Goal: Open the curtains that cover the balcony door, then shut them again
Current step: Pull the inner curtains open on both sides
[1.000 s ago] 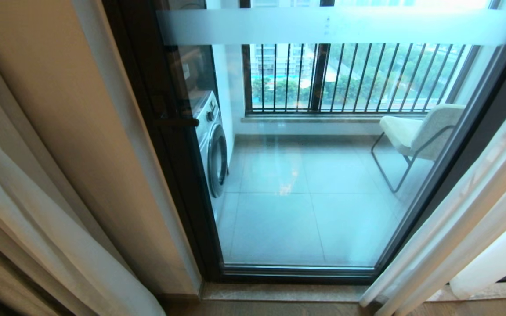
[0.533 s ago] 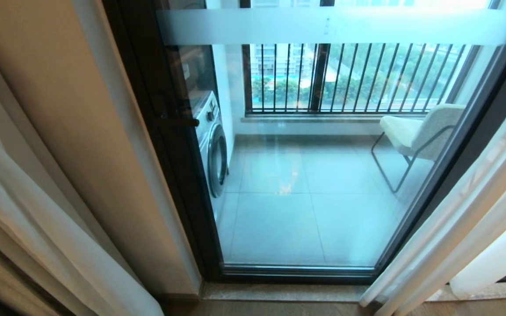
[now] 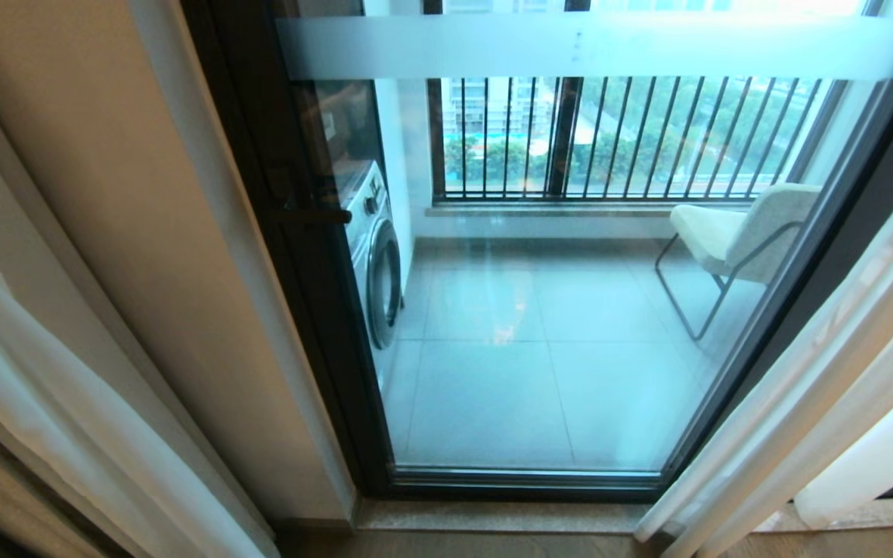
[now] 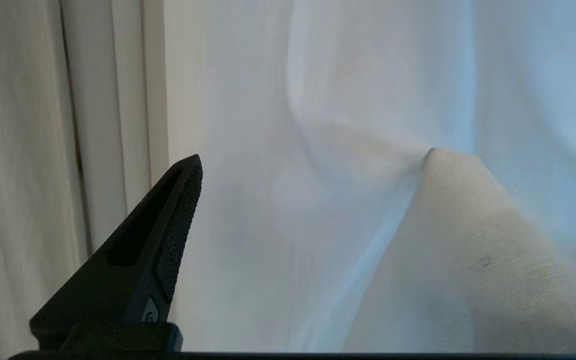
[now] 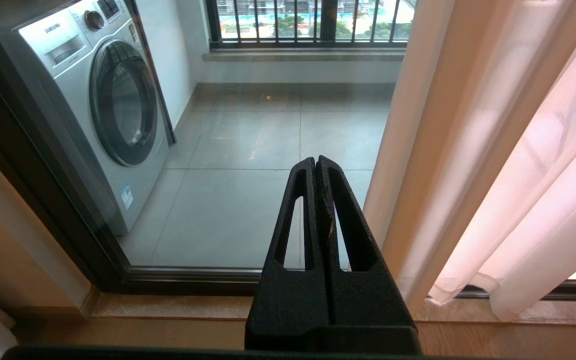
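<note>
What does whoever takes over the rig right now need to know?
Left gripper: jaws open, against the left curtain, one finger draped in its fabric.
Right gripper: jaws shut, empty, parked facing the balcony door.
Curtains: drawn to both sides, right curtain bunched at the frame; glass uncovered.
Done: opening.
Left: pull both panels back across the door.

The curtains point(image 3: 67, 403) hang parted beside the uncovered, apparently shut balcony door point(image 3: 539, 271).
</note>
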Controlling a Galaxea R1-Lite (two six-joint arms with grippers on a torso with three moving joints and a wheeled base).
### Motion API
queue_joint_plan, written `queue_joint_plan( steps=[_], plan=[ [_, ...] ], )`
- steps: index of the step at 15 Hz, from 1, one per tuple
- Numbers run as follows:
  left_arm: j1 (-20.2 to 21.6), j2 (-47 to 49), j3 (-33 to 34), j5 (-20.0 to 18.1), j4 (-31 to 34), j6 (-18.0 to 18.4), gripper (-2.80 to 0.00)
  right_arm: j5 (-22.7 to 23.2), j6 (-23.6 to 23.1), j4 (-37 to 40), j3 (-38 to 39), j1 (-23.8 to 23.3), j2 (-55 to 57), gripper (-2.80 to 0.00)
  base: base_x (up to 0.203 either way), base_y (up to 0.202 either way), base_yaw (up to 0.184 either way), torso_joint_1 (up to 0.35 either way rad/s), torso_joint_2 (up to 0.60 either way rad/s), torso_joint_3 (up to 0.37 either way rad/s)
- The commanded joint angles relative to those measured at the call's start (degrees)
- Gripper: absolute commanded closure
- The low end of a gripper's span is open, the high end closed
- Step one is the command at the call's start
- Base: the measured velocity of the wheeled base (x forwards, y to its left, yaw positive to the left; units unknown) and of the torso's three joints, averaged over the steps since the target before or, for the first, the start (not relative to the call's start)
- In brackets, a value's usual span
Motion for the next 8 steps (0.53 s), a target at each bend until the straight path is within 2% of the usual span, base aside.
queue_joint_plan(
  steps=[1, 8],
  plan=[
    [0.0, -5.4, 5.5, -0.6, -0.3, -0.1, -2.80, 0.0, 0.0, -0.1, 0.0, 0.0, 0.0, 0.00, 0.000, 0.000, 0.000, 0.000, 0.00, 0.000],
    [0.1, -13.9, 16.0, -1.9, 0.1, -0.3, -2.80, 0.0, 0.0, -0.1, 0.0, 0.0, 0.0, 0.00, 0.000, 0.000, 0.000, 0.000, 0.00, 0.000]
  ],
)
